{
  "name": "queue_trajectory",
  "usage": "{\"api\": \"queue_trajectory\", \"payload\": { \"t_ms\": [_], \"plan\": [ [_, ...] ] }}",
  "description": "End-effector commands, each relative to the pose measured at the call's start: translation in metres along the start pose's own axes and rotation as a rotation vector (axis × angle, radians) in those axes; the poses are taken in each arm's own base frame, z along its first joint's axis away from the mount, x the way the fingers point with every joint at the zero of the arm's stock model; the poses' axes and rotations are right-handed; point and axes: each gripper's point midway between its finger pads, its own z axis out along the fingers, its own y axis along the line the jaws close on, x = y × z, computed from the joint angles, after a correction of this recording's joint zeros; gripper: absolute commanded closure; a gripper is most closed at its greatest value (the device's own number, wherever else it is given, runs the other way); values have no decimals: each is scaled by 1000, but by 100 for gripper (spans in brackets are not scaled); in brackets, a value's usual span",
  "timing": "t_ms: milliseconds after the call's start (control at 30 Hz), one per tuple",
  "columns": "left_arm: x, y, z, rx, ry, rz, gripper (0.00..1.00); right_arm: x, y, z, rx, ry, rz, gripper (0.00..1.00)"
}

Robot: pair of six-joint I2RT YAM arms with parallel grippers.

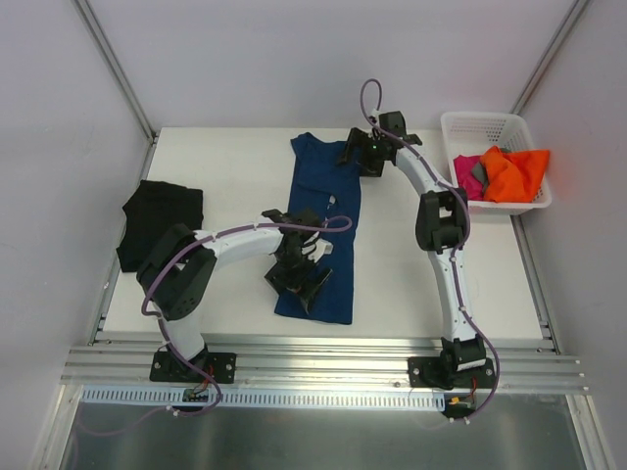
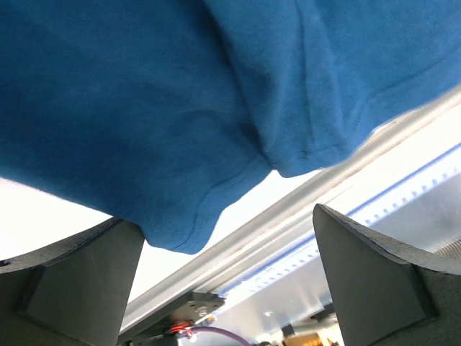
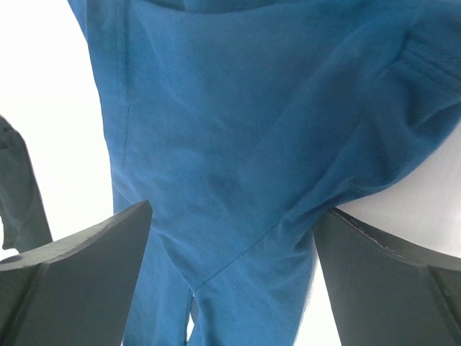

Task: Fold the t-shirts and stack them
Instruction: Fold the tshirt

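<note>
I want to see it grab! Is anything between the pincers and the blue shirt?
Nothing visible is in the way. The left pincer and right pincer are both open, right above the blue shirt.

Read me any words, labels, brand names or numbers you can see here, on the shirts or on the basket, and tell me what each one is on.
There is no text to read.
The navy blue t-shirt is plain in all three views.
The black t-shirt, the orange shirt and the magenta shirt show no print.
The white basket bears no legible marking.
</note>
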Motion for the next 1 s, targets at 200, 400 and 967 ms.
{"api": "queue_trajectory", "payload": {
  "t_ms": [200, 400, 967],
  "plan": [
    [-39, 31, -73, -196, -248, 97, 1, 1, -23, -92, 244, -11, -66, 3],
    [-58, 70, -117, -180, -368, -50, 1, 33, -18, -172, 327, 13, -31, 3],
    [-18, 59, -92, 250, -352, -438, 12, 309, 42, -213, 290, 426, 88, 36]
  ]
}}
